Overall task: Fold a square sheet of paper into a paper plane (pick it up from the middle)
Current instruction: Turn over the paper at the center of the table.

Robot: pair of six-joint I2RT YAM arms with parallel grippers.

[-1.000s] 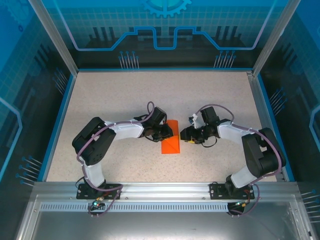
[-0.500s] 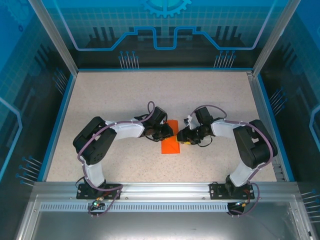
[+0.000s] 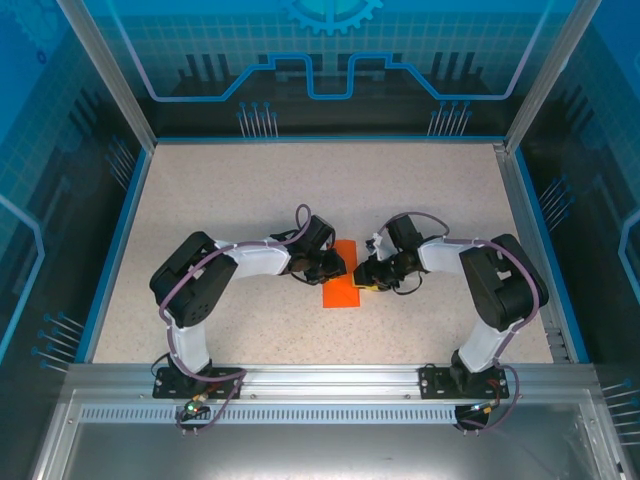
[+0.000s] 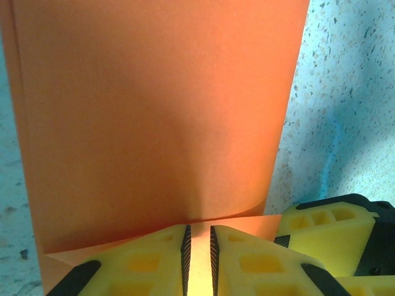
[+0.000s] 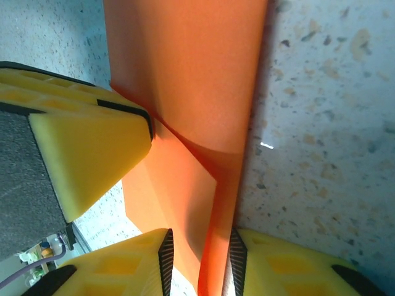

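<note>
The square sheet of paper (image 3: 342, 291) is bright orange, folded into a narrow oblong, and lies mid-table between the two grippers. My left gripper (image 3: 337, 266) reaches it from the left. In the left wrist view the left gripper (image 4: 199, 237) is part open at the paper's (image 4: 154, 111) near edge, which curls up in front of the pads. My right gripper (image 3: 366, 276) comes in from the right. In the right wrist view the right gripper (image 5: 200, 246) stands open, straddling a raised fold of the paper (image 5: 191, 74). The left gripper's yellow finger (image 5: 86, 148) presses the sheet just beyond.
The table (image 3: 230, 190) is speckled beige with a blue rim, walled by blue transparent panels (image 3: 330, 60). A metal rail (image 3: 320, 385) carrying the arm bases runs along the near edge. The right gripper's yellow finger (image 4: 327, 228) shows beside the left one.
The right gripper has moved left up to the paper's right edge and its jaws have narrowed around the raised fold. The left gripper has kept its opening and place.
</note>
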